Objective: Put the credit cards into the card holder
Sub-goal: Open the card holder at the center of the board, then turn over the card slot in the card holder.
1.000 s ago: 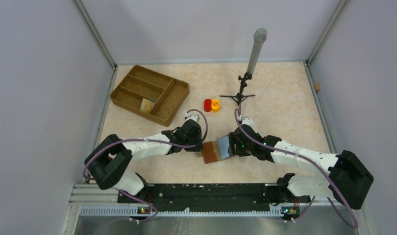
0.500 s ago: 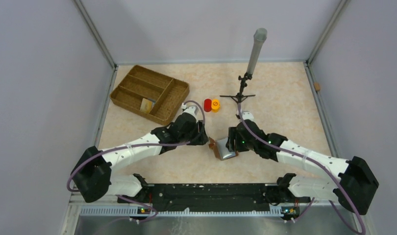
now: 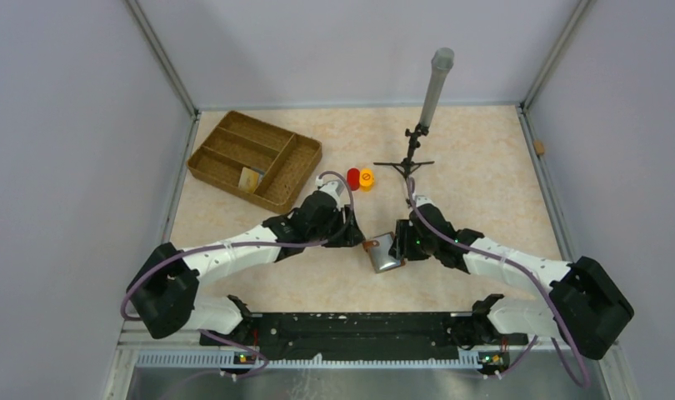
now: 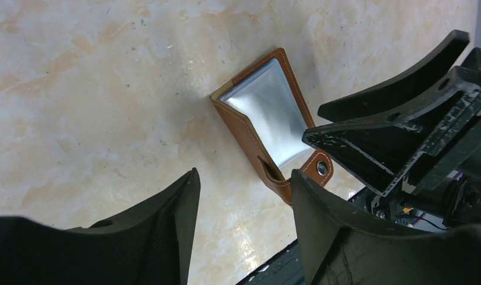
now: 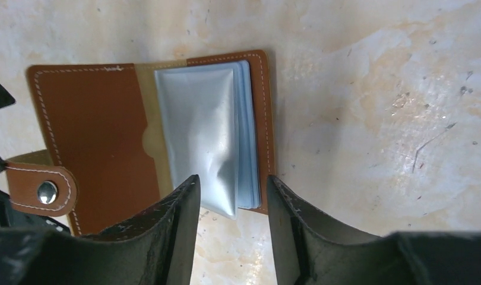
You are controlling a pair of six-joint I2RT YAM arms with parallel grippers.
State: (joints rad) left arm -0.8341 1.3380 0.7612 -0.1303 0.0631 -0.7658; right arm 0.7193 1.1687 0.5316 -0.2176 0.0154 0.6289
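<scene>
The brown card holder (image 3: 382,252) lies open on the table between my two grippers, silvery plastic sleeves (image 5: 202,130) facing up and its snap strap (image 4: 320,168) pointing at the left gripper. Pale blue edges (image 5: 252,142) show in the sleeve stack; card or sleeve, I cannot tell. A yellowish credit card (image 3: 250,177) lies in the wicker tray. My left gripper (image 4: 244,190) stands open just beside the strap, holding nothing. The right gripper (image 5: 232,193) is open, its fingertips (image 5: 187,193) straddling the sleeves' near edge.
The divided wicker tray (image 3: 226,133) stands at the back left. A red cap (image 3: 352,178) and an orange cap (image 3: 367,178) sit behind the grippers. A small tripod with a grey tube (image 3: 417,142) stands at the back centre.
The left gripper let go of the card holder's left panel, opened, and moved up and to the right. The card holder stayed in about the same place. The right gripper's jaws narrowed.
</scene>
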